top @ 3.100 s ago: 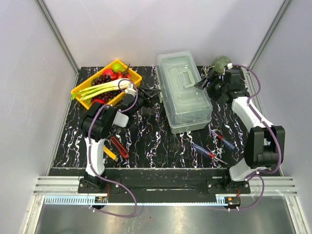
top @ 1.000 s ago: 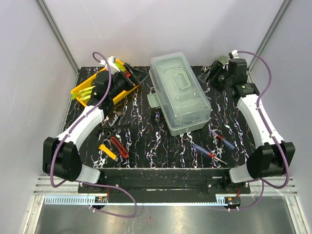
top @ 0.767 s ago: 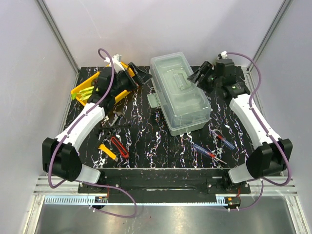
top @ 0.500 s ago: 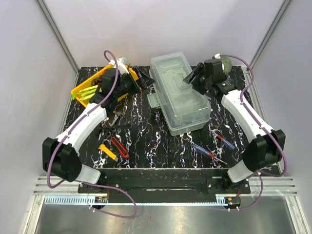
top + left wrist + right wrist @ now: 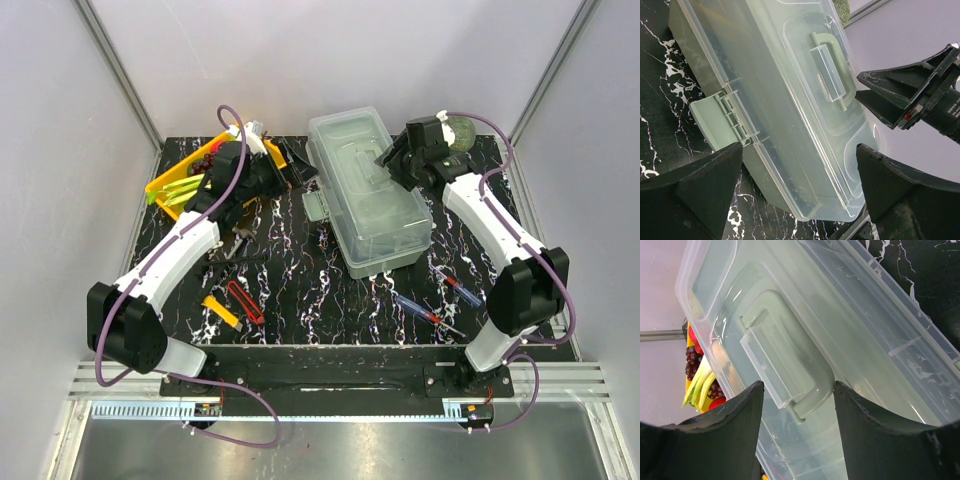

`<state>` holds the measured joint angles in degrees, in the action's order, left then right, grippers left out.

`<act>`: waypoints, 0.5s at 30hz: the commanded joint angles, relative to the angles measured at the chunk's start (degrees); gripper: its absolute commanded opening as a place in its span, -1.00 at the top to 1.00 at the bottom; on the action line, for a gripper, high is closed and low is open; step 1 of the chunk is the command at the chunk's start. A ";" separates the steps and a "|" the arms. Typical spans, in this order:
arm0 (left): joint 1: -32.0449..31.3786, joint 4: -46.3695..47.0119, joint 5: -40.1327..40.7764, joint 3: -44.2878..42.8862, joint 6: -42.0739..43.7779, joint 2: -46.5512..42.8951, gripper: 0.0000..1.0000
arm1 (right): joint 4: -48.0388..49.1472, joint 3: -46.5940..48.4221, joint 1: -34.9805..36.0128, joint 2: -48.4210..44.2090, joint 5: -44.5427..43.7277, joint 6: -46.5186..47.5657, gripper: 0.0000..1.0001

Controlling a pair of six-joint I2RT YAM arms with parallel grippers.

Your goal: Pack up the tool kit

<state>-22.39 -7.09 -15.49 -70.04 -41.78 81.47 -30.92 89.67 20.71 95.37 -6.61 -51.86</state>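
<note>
Packing has barely begun: the pale grey-green toolbox [image 5: 375, 200] sits at the middle-back of the black marbled table [image 5: 320, 290] with its translucent lid [image 5: 850, 325] down, and one side latch [image 5: 715, 117] is flipped outward. From here I see no tool inside it. The two small screwdrivers [image 5: 428, 314] lie loose near the front right. The red cutters [image 5: 244, 301] and the yellow cutters [image 5: 220, 311] lie side by side at the front left, all well apart from the box. My right gripper [image 5: 386, 160] hovers over the lid with its jaws partly parted either side of the handle [image 5: 785, 365]. It has hold of nothing, and I cannot tell whether it touches the handle. My left gripper [image 5: 298, 168] is spread as wide as it goes and empty, just beside the latch side of the box. I judge that opening the lid, loading every tool and closing up are all left to do.
</note>
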 commanded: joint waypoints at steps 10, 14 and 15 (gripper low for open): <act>-0.37 -0.11 2.13 -0.89 1.61 -3.86 -0.98 | 10.68 -3.79 1.88 -1.85 3.97 -0.97 -0.24; -0.28 -0.55 2.48 -0.71 1.96 -4.39 -0.98 | 17.10 -8.18 1.88 -4.75 5.82 -2.45 -0.22; -0.37 -0.55 2.56 -0.62 2.05 -4.48 -0.98 | 18.60 -9.24 1.97 -5.28 6.08 -2.98 -0.22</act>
<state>-22.52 -8.10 -14.41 -70.04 -41.12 79.42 -22.50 83.99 21.32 93.30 -5.67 -52.14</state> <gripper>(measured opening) 0.988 0.612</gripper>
